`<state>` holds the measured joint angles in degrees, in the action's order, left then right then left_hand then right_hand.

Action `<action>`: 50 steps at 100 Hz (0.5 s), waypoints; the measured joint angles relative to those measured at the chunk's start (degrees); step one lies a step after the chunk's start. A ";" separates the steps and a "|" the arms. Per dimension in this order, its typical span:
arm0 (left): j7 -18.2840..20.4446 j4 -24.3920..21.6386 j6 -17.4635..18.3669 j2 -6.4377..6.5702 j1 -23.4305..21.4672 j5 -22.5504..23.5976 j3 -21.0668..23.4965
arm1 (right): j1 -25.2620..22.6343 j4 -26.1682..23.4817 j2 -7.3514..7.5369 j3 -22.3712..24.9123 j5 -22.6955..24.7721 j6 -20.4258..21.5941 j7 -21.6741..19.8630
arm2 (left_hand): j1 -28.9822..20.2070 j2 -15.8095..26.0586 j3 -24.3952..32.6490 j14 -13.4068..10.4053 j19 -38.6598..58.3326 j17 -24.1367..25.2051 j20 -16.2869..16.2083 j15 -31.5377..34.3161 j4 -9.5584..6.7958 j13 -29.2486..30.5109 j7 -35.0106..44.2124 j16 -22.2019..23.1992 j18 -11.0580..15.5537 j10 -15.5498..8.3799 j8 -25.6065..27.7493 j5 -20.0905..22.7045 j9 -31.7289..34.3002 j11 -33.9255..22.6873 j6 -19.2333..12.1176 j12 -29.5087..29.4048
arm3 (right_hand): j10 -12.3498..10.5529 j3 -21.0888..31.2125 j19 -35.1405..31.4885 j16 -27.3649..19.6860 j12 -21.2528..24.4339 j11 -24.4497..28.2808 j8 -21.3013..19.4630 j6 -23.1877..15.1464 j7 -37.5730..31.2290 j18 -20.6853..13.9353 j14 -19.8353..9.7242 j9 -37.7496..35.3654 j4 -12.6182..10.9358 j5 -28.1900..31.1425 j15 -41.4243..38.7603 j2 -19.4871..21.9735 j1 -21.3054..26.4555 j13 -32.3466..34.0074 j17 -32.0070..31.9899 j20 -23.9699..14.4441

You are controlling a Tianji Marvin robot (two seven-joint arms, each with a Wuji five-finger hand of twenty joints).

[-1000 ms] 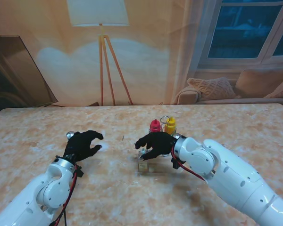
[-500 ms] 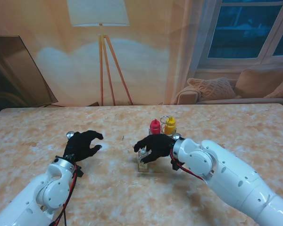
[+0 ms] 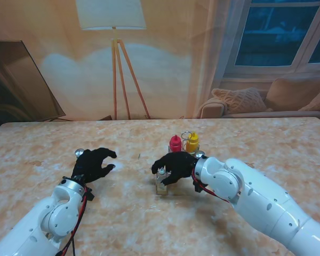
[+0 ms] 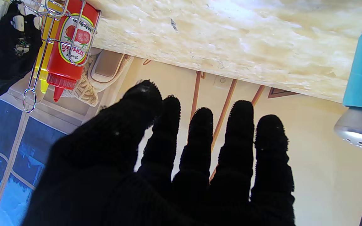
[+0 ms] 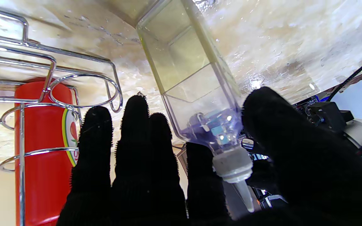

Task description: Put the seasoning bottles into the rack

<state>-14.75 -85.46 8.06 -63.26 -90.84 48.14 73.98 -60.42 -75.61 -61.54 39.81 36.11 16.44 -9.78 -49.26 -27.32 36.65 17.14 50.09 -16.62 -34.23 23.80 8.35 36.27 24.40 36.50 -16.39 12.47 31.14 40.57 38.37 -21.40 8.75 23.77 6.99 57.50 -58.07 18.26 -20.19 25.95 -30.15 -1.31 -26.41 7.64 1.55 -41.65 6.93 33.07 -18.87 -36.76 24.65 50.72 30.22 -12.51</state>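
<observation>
— What does the stand view show?
— A marbled tabletop (image 3: 256, 144) before a lamp and window. The wire rack (image 3: 184, 143) holds a red bottle (image 3: 175, 143) and a yellow bottle (image 3: 192, 142). Just nearer to me, the right hand (image 3: 173, 164) covers a clear bottle (image 3: 161, 182).

— The left wrist view?
— The left hand (image 4: 168, 163) is spread, holding nothing, near a blue shaker (image 4: 361, 91).

— The right wrist view?
— Its fingers (image 5: 137, 150) and thumb are closing around the clear bottle's neck beside the rack.

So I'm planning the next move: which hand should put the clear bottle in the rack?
The right hand: its fingers already flank the clear bottle beside the rack. The left hand is open, far to the left.
</observation>
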 measured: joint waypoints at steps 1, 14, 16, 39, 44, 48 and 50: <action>0.00 0.00 0.00 0.00 0.00 0.00 0.00 | 0.05 0.06 -0.01 -0.06 0.00 0.02 0.05 | 0.00 0.00 0.00 0.00 0.00 0.00 0.00 0.00 0.00 0.00 0.00 0.00 0.00 0.00 0.00 0.00 0.00 0.00 0.00 0.00 | -0.07 0.00 -0.05 0.12 -1.06 0.27 -0.07 -0.34 -0.05 0.00 -0.08 0.00 0.00 0.00 0.00 -0.02 0.00 -0.19 0.06 -0.25; -0.03 0.00 0.00 0.00 -0.01 0.00 0.00 | 0.50 0.76 -0.26 -0.64 -0.04 0.15 0.67 | 0.00 0.00 0.00 0.00 0.00 0.00 0.00 0.00 0.00 0.00 0.01 0.00 0.00 0.00 0.00 0.00 0.00 0.00 0.00 0.00 | -1.08 0.10 -0.51 2.17 -2.82 2.07 -0.85 -1.43 -2.78 -0.31 -1.35 -0.06 0.00 0.00 -1.96 -0.62 -0.20 0.44 0.82 -1.29; -0.03 0.00 0.00 0.00 -0.01 0.00 0.01 | 0.56 0.85 -0.30 -0.73 -0.07 0.15 0.78 | 0.00 0.00 0.00 0.00 0.00 0.00 0.00 0.00 0.00 0.00 0.01 0.00 0.00 0.00 0.00 0.00 0.00 0.00 0.00 0.00 | -1.25 0.15 -0.51 2.32 -2.82 2.41 -0.95 -1.52 -3.25 -0.33 -1.47 -0.06 0.00 0.00 -2.34 -0.62 -0.24 0.61 0.92 -1.65; -0.04 0.00 0.00 0.00 -0.02 0.00 0.05 | 1.11 1.65 -0.63 -1.43 -0.12 0.38 1.55 | 0.00 0.00 0.00 0.00 0.00 0.00 0.00 0.00 0.00 0.00 0.01 0.00 0.00 0.00 0.00 0.00 0.00 0.00 0.00 0.00 | -4.32 1.59 -1.80 7.18 -8.56 8.00 -3.67 -3.59 -7.35 -0.80 -4.40 -0.17 0.60 0.18 -8.63 -3.11 -0.09 3.46 3.07 -4.79; -0.06 0.00 0.00 0.00 -0.02 0.00 0.06 | 1.24 1.80 -0.68 -1.64 -0.17 0.39 1.67 | 0.00 0.00 0.00 0.00 0.00 0.00 0.00 0.00 0.00 0.00 0.01 0.00 0.00 0.00 0.00 0.00 0.00 0.00 0.00 0.00 | -4.83 1.99 -1.82 8.18 -8.67 8.88 -4.32 -3.95 -8.26 -0.80 -4.86 -1.51 0.61 0.18 -9.82 -3.86 -0.02 3.50 3.22 -5.20; -0.08 0.00 0.00 0.00 -0.03 0.00 0.08 | 1.39 1.95 -0.73 -1.88 -0.17 0.42 1.83 | 0.00 0.00 0.00 0.00 0.00 0.00 0.00 0.00 0.00 0.00 0.00 0.00 0.00 0.00 0.00 0.00 0.00 0.00 0.00 0.00 | -5.25 2.23 -1.87 8.38 -8.67 9.32 -4.67 -4.24 -9.05 -0.80 -5.07 -1.76 0.64 0.27 -10.57 -4.23 -0.02 4.17 3.93 -5.72; -0.09 0.00 0.00 -0.01 -0.03 0.00 0.08 | 1.48 2.04 -0.75 -1.99 -0.17 0.43 1.93 | 0.00 0.00 0.00 0.00 0.00 0.00 0.00 0.00 0.00 0.00 0.00 0.00 0.00 0.00 0.00 0.00 0.00 0.00 0.00 0.00 | -5.46 2.27 -1.96 8.85 -8.67 9.90 -4.98 -4.36 -9.33 -0.80 -5.31 -2.26 0.65 0.48 -10.80 -4.30 0.02 4.21 4.04 -5.80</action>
<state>-14.84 -85.46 8.06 -63.27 -90.87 48.15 74.07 -58.94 -73.57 -62.29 37.81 35.94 16.87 -7.86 -49.25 -27.32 36.65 17.14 50.09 -16.61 -34.23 23.80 8.35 36.27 24.41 36.50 -16.39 12.47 31.14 40.57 38.37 -21.40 8.75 23.77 1.53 59.77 -60.02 27.11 -28.86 35.85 -35.13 -5.67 -35.73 6.83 -3.76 -43.91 7.58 33.55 -29.67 -41.06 24.67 54.94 34.26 -18.31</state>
